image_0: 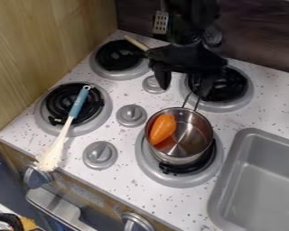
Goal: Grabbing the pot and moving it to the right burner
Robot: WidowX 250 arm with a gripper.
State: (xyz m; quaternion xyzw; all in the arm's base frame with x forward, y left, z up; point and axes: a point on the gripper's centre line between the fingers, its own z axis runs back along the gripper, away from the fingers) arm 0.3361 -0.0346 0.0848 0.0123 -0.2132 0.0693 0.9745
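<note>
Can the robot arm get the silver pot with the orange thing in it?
Probably yes. The gripper hangs close to the pot's wire handle, its fingers apart, and I see nothing between them. The orange thing sits inside the pot, so it doesn't look in the way.

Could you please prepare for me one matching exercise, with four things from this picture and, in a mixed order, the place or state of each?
Things
1. Steel pot
2. Orange item
3. Blue-handled utensil
4. Gripper

Places and states
A. Lying across the front left burner
B. Open, over the stovetop
C. Standing on the front right burner
D. Inside the pot

Right pairs: 1-C, 2-D, 3-A, 4-B
</note>
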